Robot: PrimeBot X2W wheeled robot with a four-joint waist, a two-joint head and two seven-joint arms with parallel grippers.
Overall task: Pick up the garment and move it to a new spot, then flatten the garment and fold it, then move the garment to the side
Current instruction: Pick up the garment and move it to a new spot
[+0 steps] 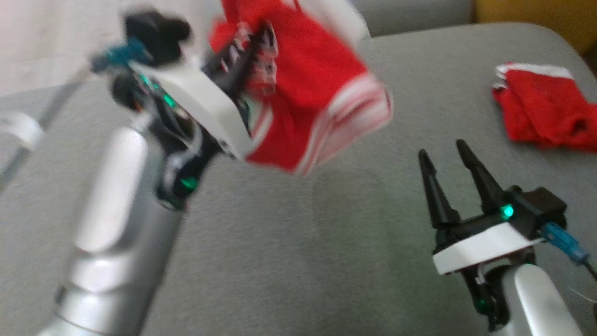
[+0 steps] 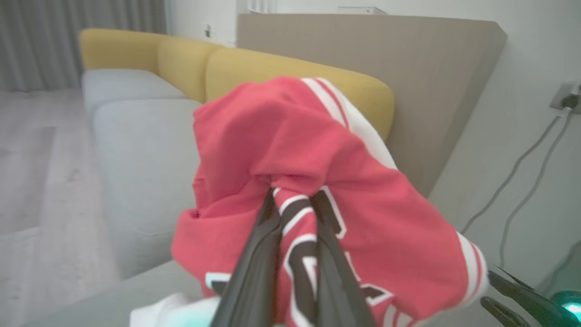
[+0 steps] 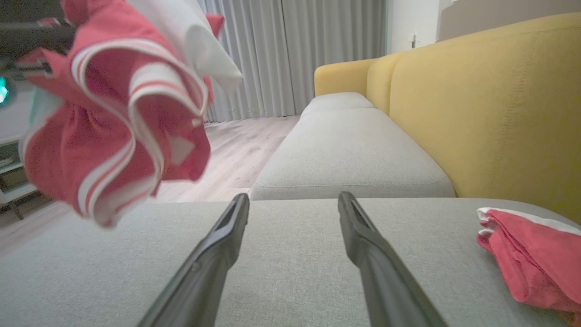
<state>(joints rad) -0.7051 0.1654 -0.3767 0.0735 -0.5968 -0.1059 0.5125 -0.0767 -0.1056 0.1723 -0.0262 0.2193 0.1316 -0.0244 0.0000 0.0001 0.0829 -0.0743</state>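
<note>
Your left jaws clamp the red garment (image 1: 322,88), held clear of the grey sofa cushion (image 1: 280,261); your right jaws stand wide and empty above it.

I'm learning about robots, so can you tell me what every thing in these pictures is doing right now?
Left gripper: jaws shut on the jersey.
Jersey: bunched up, hanging in the air above the sofa.
Right gripper: jaws open, empty, low over the sofa.
Second red garment: lying folded on the sofa, off to the right, untouched.
</note>
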